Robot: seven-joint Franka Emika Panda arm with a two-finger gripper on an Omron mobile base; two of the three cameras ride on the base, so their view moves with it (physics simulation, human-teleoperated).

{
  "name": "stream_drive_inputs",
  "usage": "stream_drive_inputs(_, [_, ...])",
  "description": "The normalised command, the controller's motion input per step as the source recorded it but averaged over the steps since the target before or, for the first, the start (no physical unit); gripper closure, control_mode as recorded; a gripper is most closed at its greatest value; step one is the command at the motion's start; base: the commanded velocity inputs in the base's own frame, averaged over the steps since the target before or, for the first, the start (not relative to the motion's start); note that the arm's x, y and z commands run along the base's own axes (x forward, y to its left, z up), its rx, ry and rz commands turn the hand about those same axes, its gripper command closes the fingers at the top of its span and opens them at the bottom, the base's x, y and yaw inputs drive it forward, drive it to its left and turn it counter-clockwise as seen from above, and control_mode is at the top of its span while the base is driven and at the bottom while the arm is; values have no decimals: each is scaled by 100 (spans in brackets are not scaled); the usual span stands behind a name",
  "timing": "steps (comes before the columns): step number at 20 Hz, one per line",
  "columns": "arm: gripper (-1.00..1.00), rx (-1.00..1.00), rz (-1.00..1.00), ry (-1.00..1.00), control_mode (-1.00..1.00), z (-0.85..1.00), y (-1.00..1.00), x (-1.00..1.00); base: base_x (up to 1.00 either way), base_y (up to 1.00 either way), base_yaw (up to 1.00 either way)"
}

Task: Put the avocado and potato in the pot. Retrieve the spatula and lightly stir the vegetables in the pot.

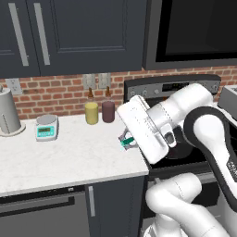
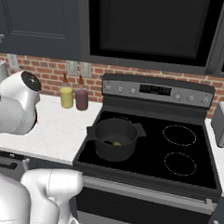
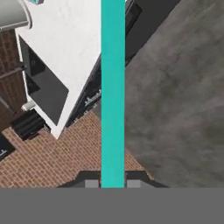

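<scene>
My gripper [image 1: 126, 140] hangs over the right end of the white counter [image 1: 69, 152], near the stove edge. It is shut on the spatula [image 3: 113, 87], whose teal handle runs straight up between the fingertips [image 3: 92, 183] in the hand view. A short teal piece of the spatula [image 1: 125, 143] sticks out of the hand in the left base view; the blade is hidden. The dark pot [image 2: 115, 138] stands on the stove's front left burner. A small olive-yellow spot inside it is the potato [image 2: 117, 143]. The avocado cannot be made out against the pot's dark inside.
A yellow canister [image 1: 91, 113] and a maroon canister [image 1: 108, 111] stand at the brick wall. A small teal scale [image 1: 46, 127] and a grey cylinder [image 1: 8, 112] sit further left. A toaster [image 2: 222, 122] stands right of the stove [image 2: 177, 154].
</scene>
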Motion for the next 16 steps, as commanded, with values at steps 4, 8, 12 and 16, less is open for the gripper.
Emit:
stream_drive_inputs(4, [100, 31, -11, 24, -100, 64, -100, 2, 0, 0, 0])
stream_drive_inputs(8, [100, 30, -2, 21, -100, 71, -100, 11, 0, 0, 0])
stream_drive_inputs(12, [100, 20, 0, 20, -100, 75, -100, 26, 0, 0, 0])
stream_drive_inputs(16, [100, 17, 2, 21, -100, 57, -100, 20, 0, 0, 0])
